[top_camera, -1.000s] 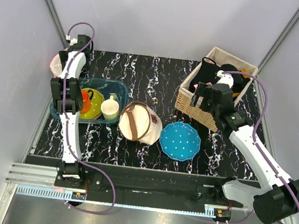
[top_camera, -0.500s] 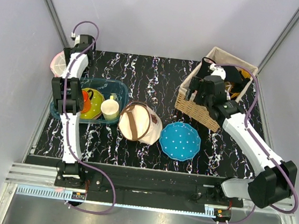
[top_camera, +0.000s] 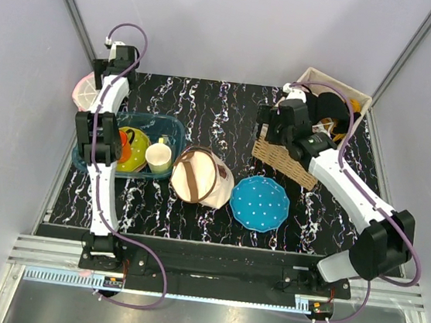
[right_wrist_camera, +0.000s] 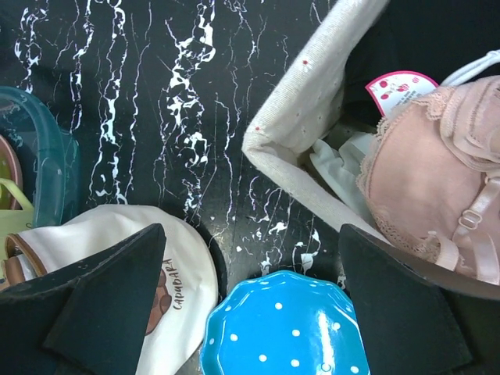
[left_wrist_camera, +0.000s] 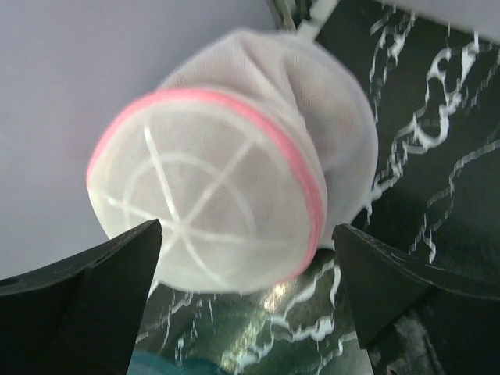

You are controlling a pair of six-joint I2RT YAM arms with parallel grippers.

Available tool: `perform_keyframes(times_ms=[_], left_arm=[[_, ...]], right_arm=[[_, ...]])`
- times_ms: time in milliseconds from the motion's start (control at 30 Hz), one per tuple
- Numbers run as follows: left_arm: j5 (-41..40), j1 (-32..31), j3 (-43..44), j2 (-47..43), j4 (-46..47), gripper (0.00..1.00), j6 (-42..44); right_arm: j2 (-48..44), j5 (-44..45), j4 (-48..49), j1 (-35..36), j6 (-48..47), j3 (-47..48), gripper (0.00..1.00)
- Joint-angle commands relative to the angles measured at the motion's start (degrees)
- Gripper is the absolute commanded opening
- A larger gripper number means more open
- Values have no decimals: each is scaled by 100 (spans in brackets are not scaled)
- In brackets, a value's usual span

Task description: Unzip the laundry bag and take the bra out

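The round pink-rimmed white mesh laundry bag [left_wrist_camera: 211, 195] is framed by the spread left hand [left_wrist_camera: 246, 234] — approach step; gripping seems needed next.

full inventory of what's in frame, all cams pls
round white mesh laundry bag: 1, white with pink rim, far-left table corner
teal plastic bin: 1, teal, left
cups: 2 seen, orange, cream, in bin with a yellow-green dish
canvas bag with brown straps: 1, beige, centre
dotted plate: 1, blue, right of canvas bag
wicker basket: 1, tan, far right
lace bra: 1, pink, in basket
left gripper: open, at laundry bag
right gripper: open, beside basket
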Motion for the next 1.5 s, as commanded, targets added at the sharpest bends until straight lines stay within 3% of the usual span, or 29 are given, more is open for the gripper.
perform_keyframes(times_ms=[0, 133, 633, 867, 933, 967, 1033, 1067, 1167, 1200, 1233, 1467], left_arm=[[-711, -82, 1007, 754, 263, 99, 642], [-1046, -275, 1326, 1021, 339, 99, 1160], [-159, -29, 1309, 977, -90, 99, 1239], [-457, 14, 1194, 1161, -82, 98, 1487], [-483, 6, 1194, 1231, -81, 89, 1469], [-475, 6, 1186, 1240, -82, 72, 1460], [-518, -12, 1133, 1214, -73, 55, 1460], [-536, -29, 1089, 1179, -47, 40, 1478], [-667, -99, 922, 1022, 103, 17, 1574], [-711, -143, 904, 969, 112, 4, 1583], [-816, -178, 869, 916, 120, 0, 1574], [-1204, -688, 18, -235, 147, 0, 1364]], right_arm=[[205, -81, 81, 93, -122, 343, 100], [399, -125, 81, 120, -228, 475, 100], [698, -345, 81, 146, -289, 713, 100], [961, -441, 46, 146, -263, 958, 100], [1102, -459, -33, 155, -289, 1125, 100], [1146, -441, -42, 163, -298, 1161, 100], [1216, -459, -69, 164, -307, 1231, 100], [1243, -459, -60, 172, -307, 1240, 100], [1322, -494, -60, 172, -281, 1275, 100], [1340, -503, -60, 181, -254, 1284, 100], [1340, -511, -60, 181, -245, 1284, 100], [1094, -511, 63, 190, -193, 1021, 100]])
